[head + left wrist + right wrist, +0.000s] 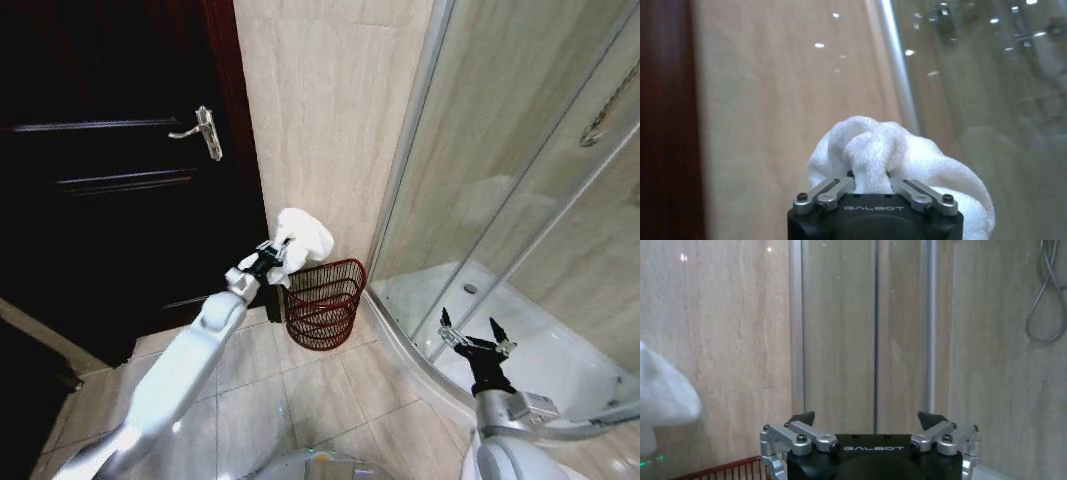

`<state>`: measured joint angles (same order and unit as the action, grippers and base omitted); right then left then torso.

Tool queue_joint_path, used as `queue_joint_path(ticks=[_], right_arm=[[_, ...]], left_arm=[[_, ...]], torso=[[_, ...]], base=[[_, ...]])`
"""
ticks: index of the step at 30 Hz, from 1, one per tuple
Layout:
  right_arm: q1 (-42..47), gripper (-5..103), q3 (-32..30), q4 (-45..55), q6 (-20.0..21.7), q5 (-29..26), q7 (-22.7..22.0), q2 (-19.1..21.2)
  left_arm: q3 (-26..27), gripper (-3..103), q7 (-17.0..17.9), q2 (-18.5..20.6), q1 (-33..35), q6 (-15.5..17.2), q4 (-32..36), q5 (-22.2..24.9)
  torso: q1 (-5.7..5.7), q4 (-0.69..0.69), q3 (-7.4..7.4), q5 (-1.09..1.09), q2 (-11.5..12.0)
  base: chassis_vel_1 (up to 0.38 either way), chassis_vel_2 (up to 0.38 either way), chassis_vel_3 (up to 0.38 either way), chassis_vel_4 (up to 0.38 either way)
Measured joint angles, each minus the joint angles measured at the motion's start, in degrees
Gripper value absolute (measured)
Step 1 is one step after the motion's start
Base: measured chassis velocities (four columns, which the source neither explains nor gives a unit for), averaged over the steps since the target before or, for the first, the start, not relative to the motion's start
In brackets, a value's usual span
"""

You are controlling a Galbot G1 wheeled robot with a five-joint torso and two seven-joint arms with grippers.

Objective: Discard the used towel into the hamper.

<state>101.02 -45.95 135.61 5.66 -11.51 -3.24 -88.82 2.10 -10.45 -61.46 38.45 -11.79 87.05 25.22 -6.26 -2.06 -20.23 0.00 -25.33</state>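
Towel (303, 240) first: we hold it bunched in our left gripper (272, 258), whose jaws are clamped on a fold of the white terry cloth, as the left wrist view makes plain where the cloth (893, 160) rises between the two fingers. The bundle hangs in the air above the tiled floor (300, 390), close to the beige wall.

What the coming move turns on, as we judge it, is how the towel sits over the hamper (324, 303). The hamper stands on the floor in the corner where the wall meets the shower enclosure (500, 200), just beside the dark door (110, 180). In the head view the towel sits above the hamper's near-left rim, not squarely over the mouth. The opening lies below the gripper and slightly toward the shower side. We cannot tell from one view how far the towel stands in front of or behind the rim in depth.

Our left arm is plainly the nearer one, reaching out to the hamper. Our right gripper (478, 338) waits well apart over the edge of the shower tray, its fingers spread wide and holding nothing. In the right wrist view a strip of the hamper's red rim (727, 471) shows low beside that gripper.
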Motion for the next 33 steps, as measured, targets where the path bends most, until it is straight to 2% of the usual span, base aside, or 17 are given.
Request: queue_joint_path(ticks=[4, 9, 12, 16, 20, 21, 22, 24, 25, 26, 28, 29, 31, 32, 33], right_arm=[[-0.3, 100, -0.4, 0.6, 0.2, 0.0, -0.4, -0.1], [-0.4, 100, -0.9, 0.7, 0.3, -0.2, -0.6, -0.7], [-0.4, 100, -1.2, 0.7, 0.3, -0.4, -0.6, -0.8], [-0.6, 100, -1.3, 0.7, 0.2, -0.5, -0.6, -1.0], [-0.8, 100, -1.3, 0.7, -0.1, -0.7, -0.6, -1.4], [-0.8, 100, -1.3, 0.7, -0.1, -0.7, -0.6, -1.4], [-0.8, 100, -1.3, 0.7, -0.1, -0.8, -0.6, -1.5], [-0.7, 100, -1.4, 0.7, -0.3, -1.0, -0.5, -1.6], [-0.7, 100, -1.4, 0.7, -0.3, -1.0, -0.5, -1.6], [-0.7, 100, -1.5, 0.7, -0.3, -1.1, -0.5, -1.6], [-0.7, 100, -1.8, 0.6, -0.5, -1.3, -0.5, -1.7], [-0.7, 100, -1.8, 0.6, -0.5, -1.3, -0.5, -1.7], [-0.7, 100, -2.1, 0.6, -0.7, -1.4, -0.5, -1.7], [-0.6, 100, -2.2, 0.6, -0.7, -1.6, -0.5, -1.8], [-0.6, 100, -2.2, 0.6, -0.7, -1.6, -0.5, -1.8]], left_arm=[[-4.7, 10, -3.1, -2.4, -6.6, -2.1, -9.0, -0.2], [-10.3, 10, -6.9, -4.7, -12.5, -2.7, -19.3, -0.5], [-13.3, 10, -9.8, -6.0, -16.0, -2.6, -25.8, -2.6], [-15.1, 10, -11.7, -6.6, -18.1, -2.0, -29.8, -4.7], [-18.5, 10, -16.1, -7.0, -19.8, 0.2, -33.5, -6.3], [-18.5, 10, -16.1, -7.0, -19.8, 0.2, -33.5, -6.3], [-18.7, 10, -17.0, -7.1, -19.8, 1.1, -33.5, -7.1], [-18.7, 10, -18.4, -6.8, -19.2, 5.7, -31.2, -9.1], [-18.7, 10, -18.4, -6.8, -19.2, 5.7, -31.2, -9.1], [-18.8, 8, -18.6, -6.5, -19.0, 8.3, -29.7, -9.7], [-19.7, 17, -19.2, -5.7, -18.9, 14.9, -26.7, -10.5], [-19.7, 17, -19.2, -5.7, -18.9, 14.9, -26.7, -10.5], [-20.1, 27, -19.2, -5.6, -19.2, 20.2, -25.1, -10.9], [-20.1, 33, -19.2, -5.6, -19.5, 24.0, -23.9, -11.0], [-20.1, 33, -19.2, -5.6, -19.5, 24.0, -23.9, -11.0]], torso=[[-0.02, 0.02, -0.02, 0.01, 0.0], [-0.03, -0.01, -0.03, 0.0, -0.1], [-0.03, 0.0, -0.04, 0.01, -0.1], [-0.03, -0.01, -0.05, 0.01, -0.1], [-0.04, -0.02, -0.06, 0.01, -0.1], [-0.04, -0.02, -0.06, 0.01, -0.1], [-0.04, -0.02, -0.06, 0.0, -0.1], [-0.04, -0.01, -0.07, 0.01, -0.1], [-0.04, -0.01, -0.07, 0.01, -0.1], [-0.04, 0.0, -0.07, 0.0, -0.1], [-0.04, -0.02, -0.06, 0.02, -0.1], [-0.04, -0.02, -0.06, 0.02, -0.1], [-0.04, -0.02, -0.07, 0.0, -0.1], [-0.05, -0.01, -0.07, 0.01, -0.1], [-0.05, -0.01, -0.07, 0.01, -0.1]], base=[[0.0, 0.0, 0.0, 0.0], [0.0, 0.0, 0.0, 0.0], [0.0, 0.0, 0.0, 0.0], [0.0, 0.0, 0.0, 0.0], [0.0, 0.0, 0.0, 0.0], [0.0, 0.0, 0.0, 0.0], [0.0, 0.0, 0.0, 0.0], [0.0, 0.0, 0.0, 0.0], [0.0, 0.0, 0.0, 0.0], [0.0, 0.0, 0.0, 0.0], [0.0, 0.0, 0.0, 0.0], [0.0, 0.0, 0.0, 0.0], [0.0, 0.0, 0.0, 0.0], [0.0, 0.0, 0.0, 0.0], [0.0, 0.0, 0.0, 0.0]])
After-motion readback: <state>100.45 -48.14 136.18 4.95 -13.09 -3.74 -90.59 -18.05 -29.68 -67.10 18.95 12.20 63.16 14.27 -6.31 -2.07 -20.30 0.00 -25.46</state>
